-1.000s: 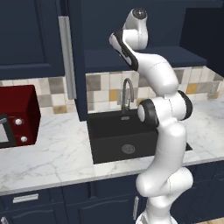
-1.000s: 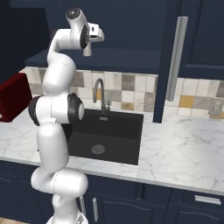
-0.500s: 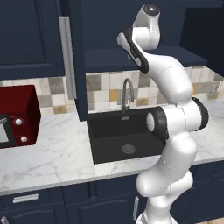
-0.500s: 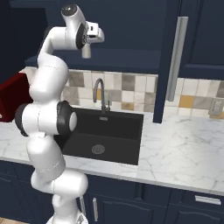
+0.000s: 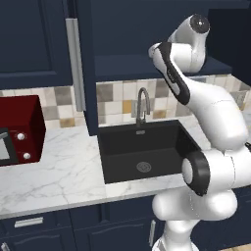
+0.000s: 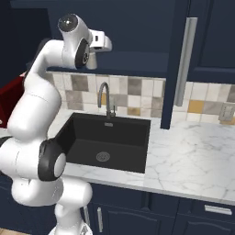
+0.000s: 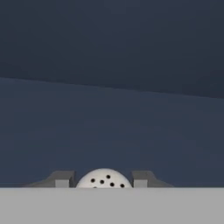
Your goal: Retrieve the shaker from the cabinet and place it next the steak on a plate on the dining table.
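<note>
Two dark fingertips (image 7: 62, 179) are clamped on one shaker (image 7: 104, 178), its domed pale cap dotted with holes, held up inside the smooth navy cabinet (image 6: 137, 32) above one black sink (image 6: 108, 137).

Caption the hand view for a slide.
Gripper shut on the shaker, its holed cap between the fingertips, facing the dark navy cabinet interior.

You have a white marble worktop (image 5: 59, 171) running along the tiled wall. A black sink (image 5: 142, 154) is set into it, with a curved faucet (image 5: 142, 105) rising at its back edge. On the worktop's left end, well apart from the sink, stands a red microwave (image 5: 17, 130).
</note>
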